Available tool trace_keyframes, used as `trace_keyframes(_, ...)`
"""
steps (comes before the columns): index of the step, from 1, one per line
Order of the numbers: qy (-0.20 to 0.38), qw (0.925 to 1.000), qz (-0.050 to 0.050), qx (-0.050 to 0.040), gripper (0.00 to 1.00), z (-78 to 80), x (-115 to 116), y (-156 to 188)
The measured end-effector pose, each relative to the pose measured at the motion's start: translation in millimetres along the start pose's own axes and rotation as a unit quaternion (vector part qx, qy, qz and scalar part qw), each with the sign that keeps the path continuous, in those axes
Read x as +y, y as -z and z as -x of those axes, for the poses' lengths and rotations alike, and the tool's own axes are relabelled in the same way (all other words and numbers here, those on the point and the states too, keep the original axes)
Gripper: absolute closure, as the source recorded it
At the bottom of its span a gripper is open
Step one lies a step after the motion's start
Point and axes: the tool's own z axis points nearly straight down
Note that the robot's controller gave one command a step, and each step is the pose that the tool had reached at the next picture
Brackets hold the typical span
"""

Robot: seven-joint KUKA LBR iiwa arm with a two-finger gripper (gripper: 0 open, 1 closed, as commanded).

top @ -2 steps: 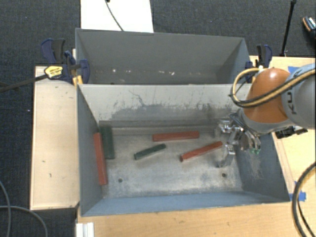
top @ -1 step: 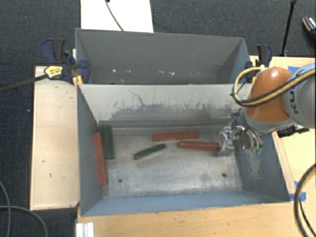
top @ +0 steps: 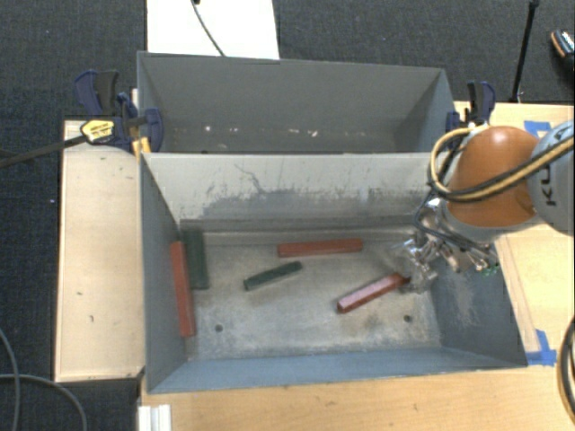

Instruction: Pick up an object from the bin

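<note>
My gripper (top: 415,272) is low in the bin's right part, under the arm's orange cover. A pinkish-red bar (top: 368,294) lies tilted on the floor, and its upper right end reaches right up to the gripper. Whether the gripper has hold of that end I cannot tell. A reddish-brown bar (top: 320,249) lies flat along the back wall, left of the gripper. Further left, mid-floor, a short dark green bar (top: 272,277) lies at a slight angle.
Two more bars lie side by side against the left wall: a dark green one (top: 196,259) and a longer red one (top: 182,288). The bin's right wall slopes up close beside the gripper. Bare floor lies at the front middle.
</note>
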Motion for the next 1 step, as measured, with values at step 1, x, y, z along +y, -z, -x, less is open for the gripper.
trace_keyframes(1,0.005,1.0,-0.003,-0.0059,1.0,42.7,23.7,151.1)
